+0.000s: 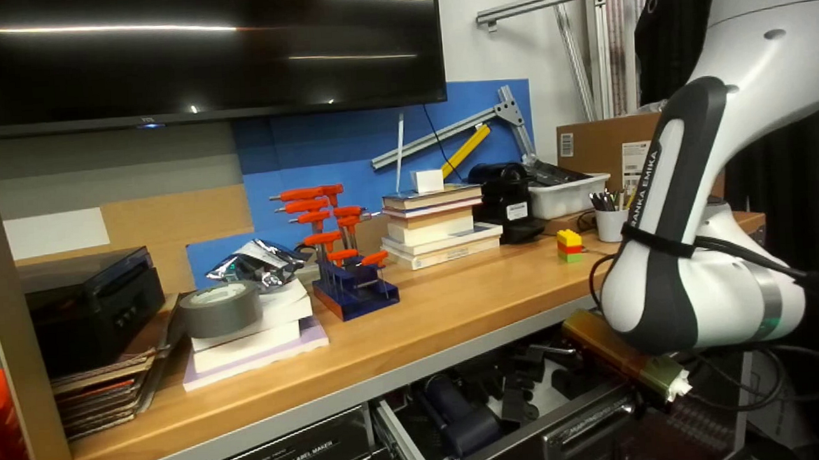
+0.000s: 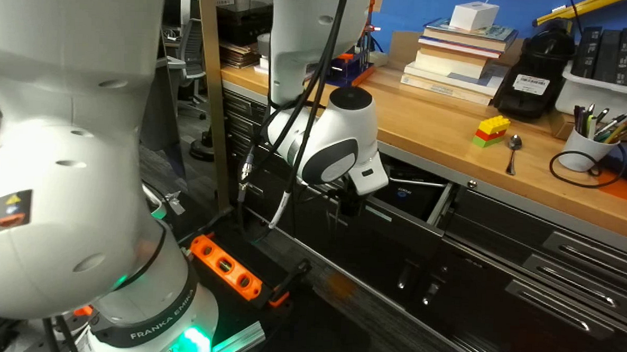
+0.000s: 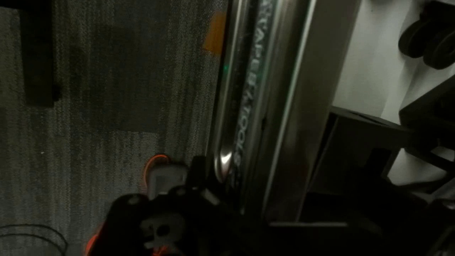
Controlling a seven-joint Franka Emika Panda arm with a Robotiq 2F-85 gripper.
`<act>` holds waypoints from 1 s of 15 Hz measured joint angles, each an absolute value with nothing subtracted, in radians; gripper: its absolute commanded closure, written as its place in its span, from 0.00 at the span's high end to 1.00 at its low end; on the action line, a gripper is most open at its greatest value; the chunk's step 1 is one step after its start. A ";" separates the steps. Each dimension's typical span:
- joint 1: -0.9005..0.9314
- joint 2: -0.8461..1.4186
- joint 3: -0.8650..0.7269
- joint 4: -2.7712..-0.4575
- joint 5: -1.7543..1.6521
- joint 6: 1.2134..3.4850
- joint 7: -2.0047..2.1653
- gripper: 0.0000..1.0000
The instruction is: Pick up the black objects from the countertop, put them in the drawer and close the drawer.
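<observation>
The drawer (image 1: 403, 441) under the wooden countertop (image 1: 449, 308) is pulled open. Several small black objects (image 1: 516, 393) lie inside it; dark blocky items (image 3: 366, 138) also show in the drawer in the wrist view. I see no small black blocks on the visible countertop. My gripper (image 2: 350, 201) is low at the drawer's front. In the wrist view the gripper (image 3: 288, 163) is open, one finger outside by the handle (image 3: 224, 161), the other on the inner side of the drawer front (image 3: 312, 89). Its fingers are very dark there and hidden behind the wrist in an exterior view.
On the countertop stand a blue tool rack (image 1: 357, 299), books (image 1: 438, 239), a black machine (image 1: 513, 203), toy bricks (image 2: 490, 132), a spoon (image 2: 513, 147), a pen cup (image 2: 584, 151) and a tape roll (image 1: 221, 310). Cables (image 2: 292, 185) hang along the arm.
</observation>
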State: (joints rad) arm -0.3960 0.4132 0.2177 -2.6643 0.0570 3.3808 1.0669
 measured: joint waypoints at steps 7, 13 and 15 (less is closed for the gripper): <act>-0.394 0.450 0.241 -2.525 0.059 3.347 0.905 1.00; -0.147 0.267 0.031 -2.533 0.128 3.075 0.807 1.00; -0.009 0.178 -0.119 -2.561 0.003 2.999 0.882 1.00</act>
State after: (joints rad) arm -0.0095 0.1785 -0.1188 -2.5610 0.0026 2.9987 0.8823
